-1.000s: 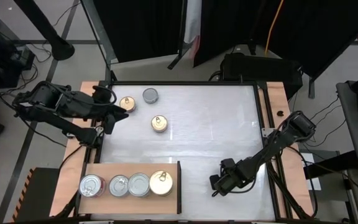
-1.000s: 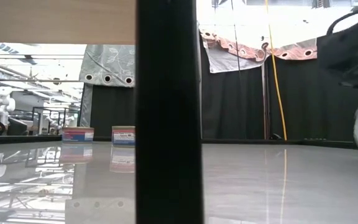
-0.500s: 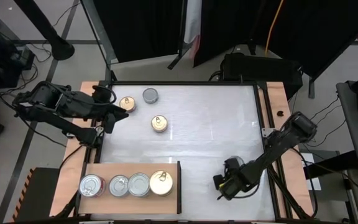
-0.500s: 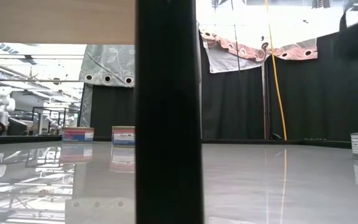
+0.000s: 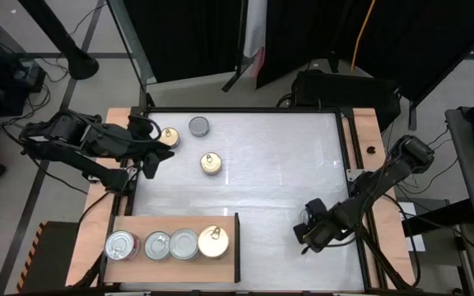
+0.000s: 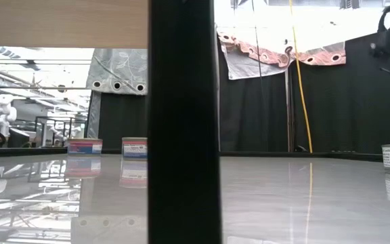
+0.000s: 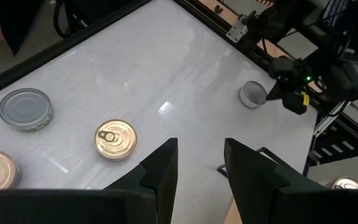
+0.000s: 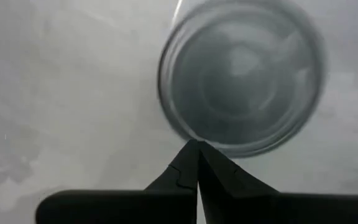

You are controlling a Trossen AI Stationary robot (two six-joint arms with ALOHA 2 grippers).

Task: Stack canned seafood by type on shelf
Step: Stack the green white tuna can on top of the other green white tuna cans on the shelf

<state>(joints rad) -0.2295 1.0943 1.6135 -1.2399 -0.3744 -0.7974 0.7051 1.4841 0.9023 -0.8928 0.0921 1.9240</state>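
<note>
- Presently, right gripper point(image 5: 309, 233): low over the white tabletop point(image 5: 278, 164) near its front right, fingers pressed together with nothing between them; in the right wrist view the closed tips point(image 8: 196, 163) sit just short of a silver-lidded tin point(image 8: 241, 78).
- That silver-lidded tin stands alone on the tabletop just beside the right gripper, also visible in the left wrist view point(image 7: 252, 94); hidden under the gripper in the high view.
- Left gripper point(image 5: 151, 150): at the table's rear left edge, fingers parted, gripping nothing, close to a gold-lidded tin point(image 5: 169, 136).
- Silver-topped tin point(image 5: 199, 126): just beside that gold one, toward the back of the table.
- Second gold pull-tab tin point(image 5: 211, 163): apart from those two, nearer the table's middle.
- Shelf point(image 5: 179, 222): light-brown board at the front left, with a dark upright edge point(image 5: 237, 247) on its right end.
- Row on the shelf, left to right: silver pull-tab tin with a red label point(image 5: 122, 245), silver tin point(image 5: 156, 245), silver tin point(image 5: 184, 243), gold pull-tab tin point(image 5: 213, 241); neighbours touching or nearly so.
</note>
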